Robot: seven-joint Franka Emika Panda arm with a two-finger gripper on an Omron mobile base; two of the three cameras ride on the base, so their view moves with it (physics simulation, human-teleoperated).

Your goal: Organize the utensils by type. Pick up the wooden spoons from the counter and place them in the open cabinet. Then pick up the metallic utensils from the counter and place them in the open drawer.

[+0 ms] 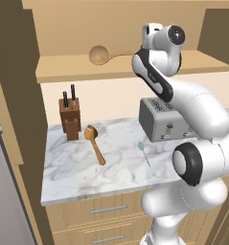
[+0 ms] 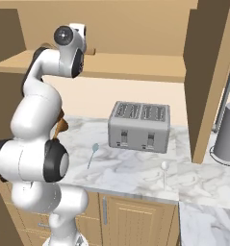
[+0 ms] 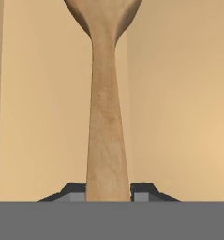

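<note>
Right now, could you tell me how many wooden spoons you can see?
2: one wooden spoon clamped in the gripper at the open cabinet, the other lying on the counter beside the knife block.

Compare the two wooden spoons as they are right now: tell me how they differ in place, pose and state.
The held wooden spoon sits up at the open cabinet, while the other wooden spoon is down on the counter. The held one is clamped by its handle in the gripper; the counter one lies free and flat beside the knife block. The held spoon's bowl points into the cabinet; the other's points towards the wall. Both are light brown with round bowls and tapered handles.
</note>
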